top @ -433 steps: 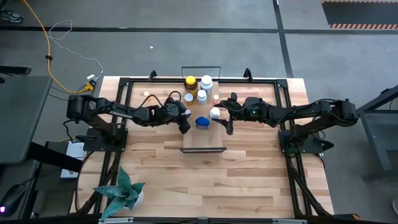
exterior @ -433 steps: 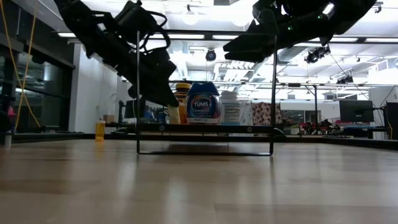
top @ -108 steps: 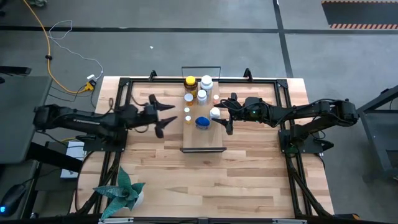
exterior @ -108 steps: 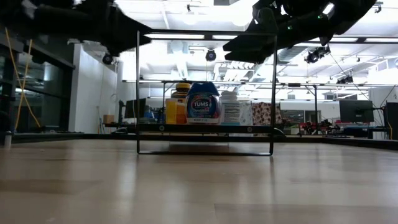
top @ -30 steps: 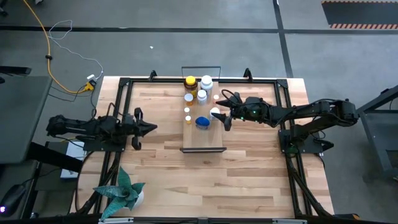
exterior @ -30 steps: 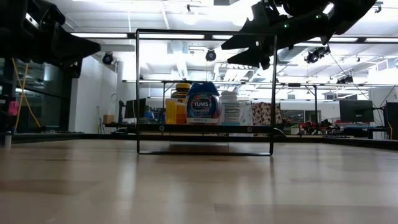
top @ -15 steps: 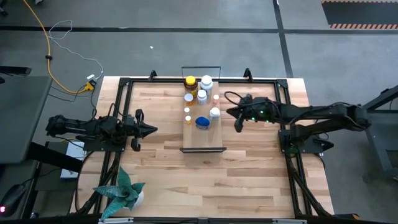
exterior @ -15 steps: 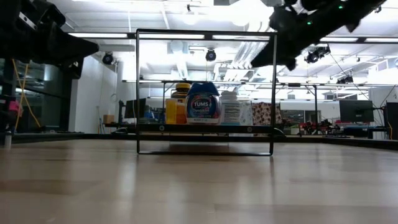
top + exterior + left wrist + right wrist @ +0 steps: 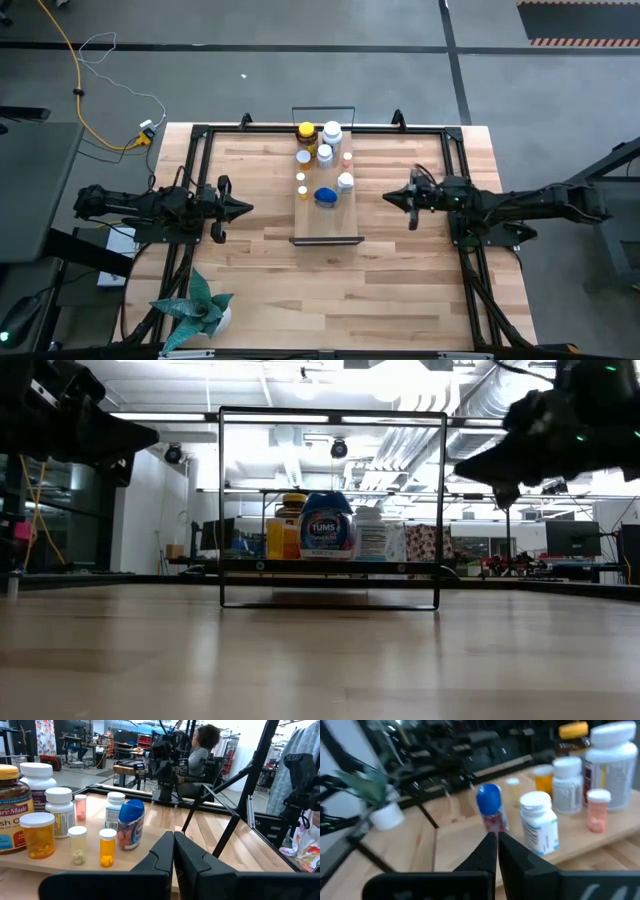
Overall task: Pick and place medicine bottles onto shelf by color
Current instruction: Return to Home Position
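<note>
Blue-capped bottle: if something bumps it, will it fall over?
The blue-capped bottle stands upright, taller than wide, so a high bump might tip it. Its roundish body would then likely roll along the shelf.

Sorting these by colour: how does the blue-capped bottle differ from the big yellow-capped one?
The blue-capped bottle is smaller, with a clear body showing coloured tablets; the yellow-capped bottle is bulkier, amber, labelled. The blue-capped one stands nearer the shelf's middle, the yellow-capped at one end. Both stand upright.

Black jointed arms (image 9: 140,203) (image 9: 520,205), pointed claws (image 9: 247,208) (image 9: 387,197)
</note>
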